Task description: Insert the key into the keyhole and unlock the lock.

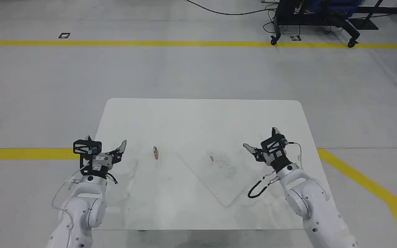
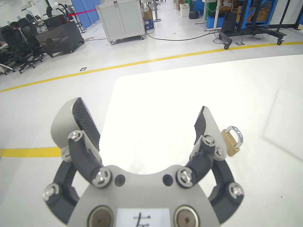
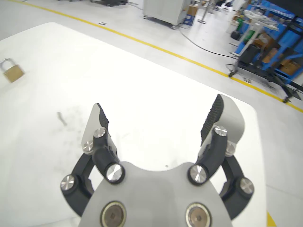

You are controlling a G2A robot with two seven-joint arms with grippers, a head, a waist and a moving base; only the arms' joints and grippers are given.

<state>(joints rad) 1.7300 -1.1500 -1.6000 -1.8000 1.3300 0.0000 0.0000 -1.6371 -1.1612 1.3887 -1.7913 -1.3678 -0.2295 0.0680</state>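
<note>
A small brass padlock (image 1: 156, 152) with a silver shackle lies on the white table (image 1: 205, 118), left of centre; it also shows as the padlock (image 2: 231, 142) and the padlock (image 3: 11, 71). A small silver key (image 1: 211, 159) lies near the table's middle, on a scuffed patch; in the right wrist view the key (image 3: 61, 118) is thin and slanted. My left gripper (image 1: 105, 149) (image 2: 142, 116) hovers open over the table's left edge, a short way left of the padlock. My right gripper (image 1: 262, 144) (image 3: 161, 109) is open near the right side, with the key to its left.
A faint rectangular clear sheet (image 1: 223, 170) lies flat at the table's middle, under the key. Yellow floor lines (image 1: 198, 43) run behind and beside the table. A black wheeled stand (image 1: 316, 22) is far off at the back right.
</note>
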